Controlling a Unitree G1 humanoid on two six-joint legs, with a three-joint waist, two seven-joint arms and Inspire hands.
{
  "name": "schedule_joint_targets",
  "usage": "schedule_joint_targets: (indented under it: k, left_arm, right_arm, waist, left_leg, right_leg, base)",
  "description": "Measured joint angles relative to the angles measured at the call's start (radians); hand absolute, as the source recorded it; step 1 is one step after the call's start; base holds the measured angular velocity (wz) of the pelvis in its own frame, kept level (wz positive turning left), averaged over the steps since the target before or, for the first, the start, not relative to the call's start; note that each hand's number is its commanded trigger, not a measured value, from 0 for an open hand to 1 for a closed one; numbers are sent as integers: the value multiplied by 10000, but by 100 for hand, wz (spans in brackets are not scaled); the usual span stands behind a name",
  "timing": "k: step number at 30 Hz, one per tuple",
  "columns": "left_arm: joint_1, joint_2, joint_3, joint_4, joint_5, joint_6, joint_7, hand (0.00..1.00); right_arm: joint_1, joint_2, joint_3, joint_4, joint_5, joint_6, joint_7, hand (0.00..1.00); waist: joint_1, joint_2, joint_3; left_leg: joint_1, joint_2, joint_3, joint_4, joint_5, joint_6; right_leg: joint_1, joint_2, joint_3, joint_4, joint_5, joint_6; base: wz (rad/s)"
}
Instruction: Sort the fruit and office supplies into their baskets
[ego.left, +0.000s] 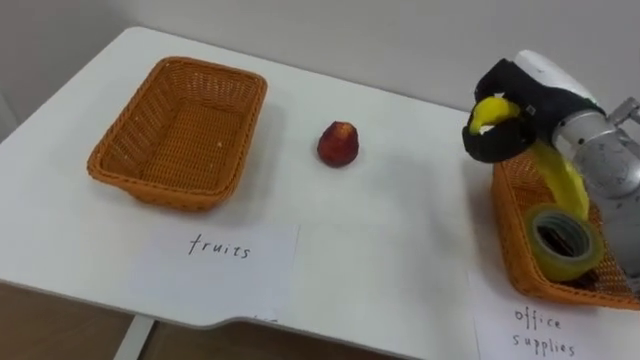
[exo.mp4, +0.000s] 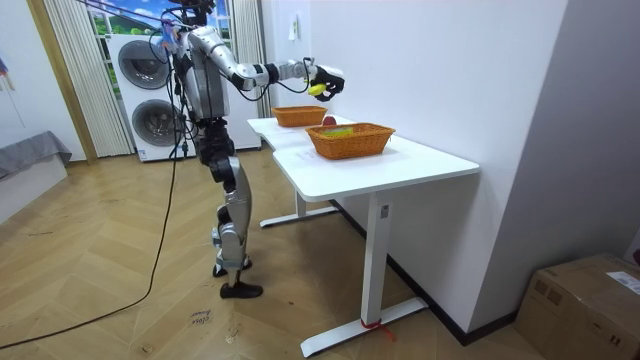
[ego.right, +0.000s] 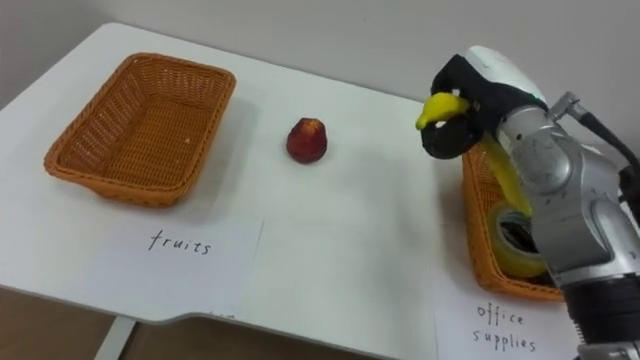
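Note:
My right hand is shut on a yellow banana, held in the air over the left rim of the office supplies basket. The banana's body hangs down behind the hand toward that basket. The room view shows the same hand raised above the table with the banana. A red round fruit lies on the white table between the two baskets. The fruits basket at the left holds nothing.
A roll of yellow-green tape lies in the office supplies basket. Paper labels lie at the table's front: "fruits" and "office supplies". The table edge runs close in front. Stacked washing machines stand behind the robot.

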Motion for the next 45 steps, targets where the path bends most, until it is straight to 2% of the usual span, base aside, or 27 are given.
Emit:
schedule_joint_targets:
  k: [7, 12, 16, 21, 27, 36, 45]
  left_arm:
    - [401, -63, 213, 4, 6, 4, -154, 0]
    - [489, -111, 333, -8, 5, 27, -154, 0]
    - [483, -177, 551, -31, 7, 0, -153, 0]
    - [468, -188, 578, -37, 18, -30, -152, 0]
    - [476, -213, 598, -27, 205, -66, -152, 0]
    - [501, -209, 572, -24, 197, -65, -154, 0]
    - [263, -210, 536, -242, 216, -36, -165, 0]
  right_arm:
    - [742, 8, -1059, -309, 5, -19, -612, 100]
    - [780, 7, -1131, -309, 22, -3, -970, 100]
    - [780, 6, -1155, -309, 251, -56, -1304, 100]
    - [779, 6, -1155, -339, 643, -84, -1357, 100]
    - [729, 2, -1153, -1239, 219, -98, -1357, 100]
    - [-93, 4, -714, -1529, -160, -60, -1358, 100]
    - [-722, 25, 185, -1889, -448, 169, -1321, 100]
  waist:
    - [-78, 84, 61]
    - [-229, 171, 96]
    - [-260, 208, 51]
    - [-258, 136, -21]
    - [-222, 130, -17]
    - [-122, -26, 44]
    - [327, 10, 63]
  left_leg:
    - [48, -9, 9, 22, -43, 34]
    - [46, -22, 44, 25, -40, 36]
    - [76, -22, 61, 14, -40, 39]
    - [121, -14, 60, -35, -40, 39]
    - [127, -13, 54, -84, -41, 41]
    - [118, -54, 40, -88, -41, 45]
    - [77, -56, -107, -112, -52, 66]
  right_leg:
    - [67, -15, 41, -8, 2, 21]
    - [46, -14, 112, -31, -21, 53]
    - [52, -6, 137, -31, -32, 69]
    - [75, -7, 103, -13, -33, 71]
    - [71, -7, 94, 2, -33, 72]
    - [66, -14, 158, -12, -60, 108]
    - [69, -15, 34, -7, -66, 119]
  base:
    - [0]
    - [-1]
    - [0]
    - [0]
    - [0]
    - [0]
    - [5]
